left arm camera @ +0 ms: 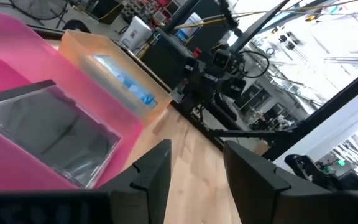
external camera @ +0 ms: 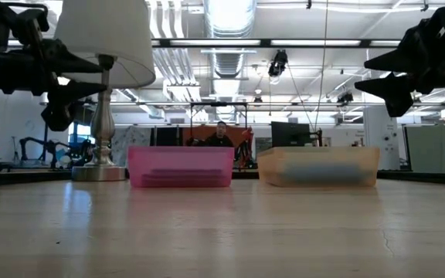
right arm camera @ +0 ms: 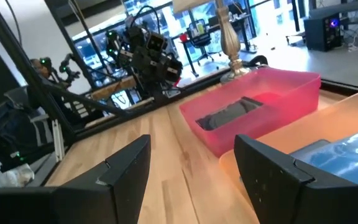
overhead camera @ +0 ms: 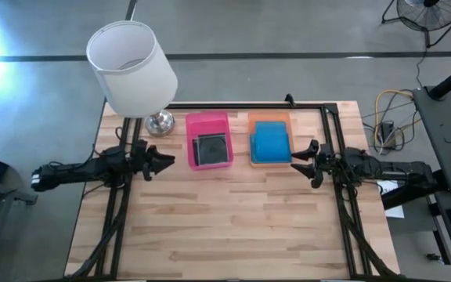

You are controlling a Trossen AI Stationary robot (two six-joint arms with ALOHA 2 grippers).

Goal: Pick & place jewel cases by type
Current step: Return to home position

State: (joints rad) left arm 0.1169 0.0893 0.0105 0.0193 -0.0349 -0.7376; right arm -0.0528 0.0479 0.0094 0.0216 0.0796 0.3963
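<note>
A pink tray (overhead camera: 210, 139) stands near the table's far edge with clear grey jewel cases (overhead camera: 211, 148) lying flat inside it. Right of it an orange tray (overhead camera: 270, 141) holds bright blue jewel cases (overhead camera: 271, 142), also lying flat. My left gripper (overhead camera: 169, 162) hovers open just left of the pink tray, above the table. My right gripper (overhead camera: 295, 160) hovers open just right of the orange tray. The left wrist view shows a grey case (left arm camera: 48, 134) in the pink tray; the right wrist view shows a blue case (right arm camera: 344, 152) in the orange tray.
A table lamp with a white shade (overhead camera: 131, 68) and silver base (overhead camera: 160, 121) stands at the far left, close behind my left arm. A black frame (overhead camera: 249, 105) runs along the table's far edge and sides. Bare wood (overhead camera: 233, 227) stretches across the near half.
</note>
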